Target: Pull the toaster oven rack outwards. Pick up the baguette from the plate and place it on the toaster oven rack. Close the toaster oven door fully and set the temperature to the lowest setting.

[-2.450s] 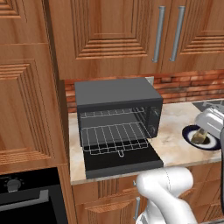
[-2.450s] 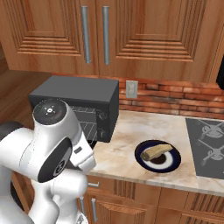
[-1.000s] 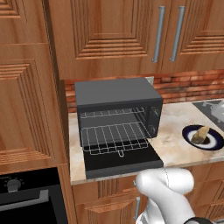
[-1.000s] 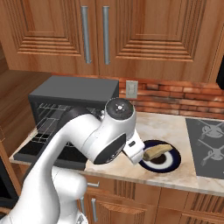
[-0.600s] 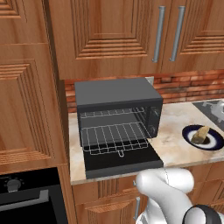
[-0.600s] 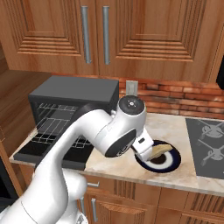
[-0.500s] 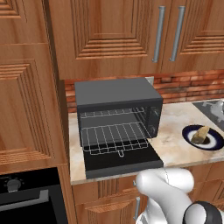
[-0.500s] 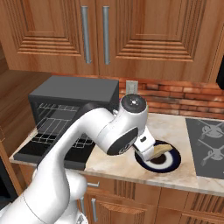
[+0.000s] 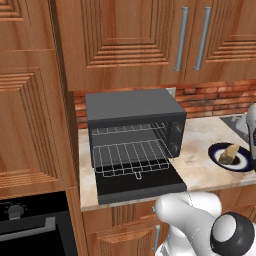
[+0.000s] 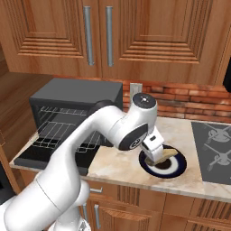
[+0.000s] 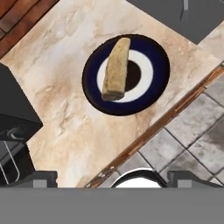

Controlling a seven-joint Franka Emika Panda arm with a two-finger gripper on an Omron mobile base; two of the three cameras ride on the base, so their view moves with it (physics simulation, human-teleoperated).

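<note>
we find the hand (image 11: 111,177) wide and empty above the baguette (image 11: 116,69), which lies on the plate (image 11: 154,52) — we advise descending squarely, fingers straddling the loaf's narrow width.

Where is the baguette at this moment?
The baguette lies on the plate, on the counter to the right of the toaster oven, near the counter's front edge.

A beige marble surface (image 9: 200,165) runs under wooden wall cabinets (image 10: 135,36), with a red brick backsplash (image 10: 189,103) and a black hob (image 10: 214,149) alongside
</note>
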